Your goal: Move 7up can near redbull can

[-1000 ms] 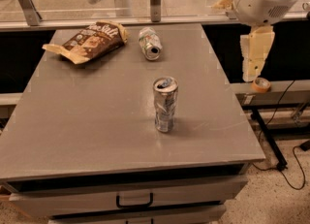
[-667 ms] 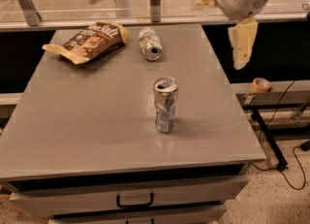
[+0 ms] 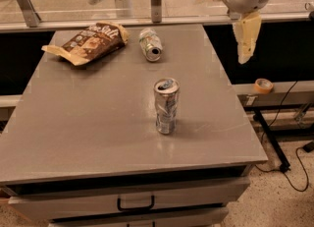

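The gripper (image 3: 221,28) hangs in the air above the tabletop's (image 3: 93,127) far right corner, off its right edge, and holds nothing; its two cream fingers (image 3: 247,34) are spread well apart, one pointing down and the other angled out to the left. The 7up can (image 3: 150,44) lies on its side near the back of the tabletop with its open end turned toward the camera, just beside a brown snack bag (image 3: 88,42) at its left. The redbull can (image 3: 166,105) stands upright near the middle, dented at the waist, well apart from the 7up can. A roll of tape (image 3: 263,85) sits on a ledge to the right.
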Controlling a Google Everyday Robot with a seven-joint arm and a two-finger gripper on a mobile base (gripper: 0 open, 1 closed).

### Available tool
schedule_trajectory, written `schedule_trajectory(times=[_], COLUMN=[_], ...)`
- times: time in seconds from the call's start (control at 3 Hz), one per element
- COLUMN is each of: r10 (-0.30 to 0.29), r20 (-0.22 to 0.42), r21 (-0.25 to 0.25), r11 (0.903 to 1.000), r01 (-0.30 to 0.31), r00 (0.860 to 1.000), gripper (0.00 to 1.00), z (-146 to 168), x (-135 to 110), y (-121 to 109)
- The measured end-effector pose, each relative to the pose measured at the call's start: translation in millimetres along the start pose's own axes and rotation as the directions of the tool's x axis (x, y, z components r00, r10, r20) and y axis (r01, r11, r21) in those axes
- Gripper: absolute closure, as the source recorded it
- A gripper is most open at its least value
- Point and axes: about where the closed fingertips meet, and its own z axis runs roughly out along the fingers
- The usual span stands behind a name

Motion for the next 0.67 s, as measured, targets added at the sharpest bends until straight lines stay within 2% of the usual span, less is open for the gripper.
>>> schedule_trajectory(times=[0.33, 0.67], r10=[-0.075, -0.258], r20=[-0.002, 0.036], r21=[0.037, 0.147], r11=[0.9965, 0.9571], r01=[0.075, 0.25], r00=[0.997, 0.966], gripper=[0.0, 0.0], z=[2, 9], x=[1, -4], y=[-14, -47])
